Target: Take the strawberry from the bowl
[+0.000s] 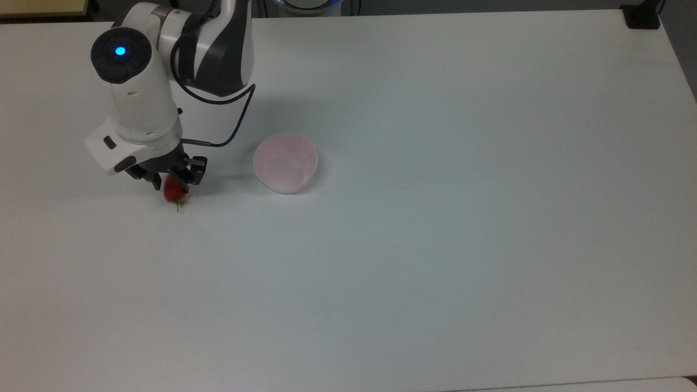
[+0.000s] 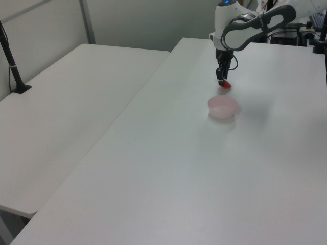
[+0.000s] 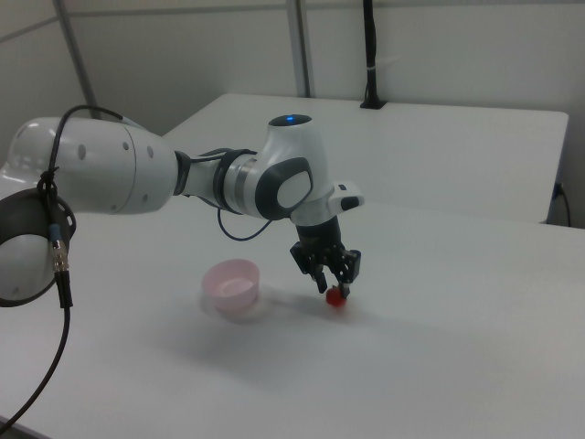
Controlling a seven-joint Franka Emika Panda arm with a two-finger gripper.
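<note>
The hand (image 1: 173, 184) is letting go of the strawberry (image 1: 173, 189), low over the white table (image 1: 435, 218). In the top view the fruit is well to the left of the pink bowl (image 1: 285, 161), outside of it. The bowl stands upright on the table.

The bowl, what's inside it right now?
Nothing that can be seen: the bowl shows a bare pink bottom in the top view. The strawberry is outside it, on the table to the top view's left, under the pincer.
</note>
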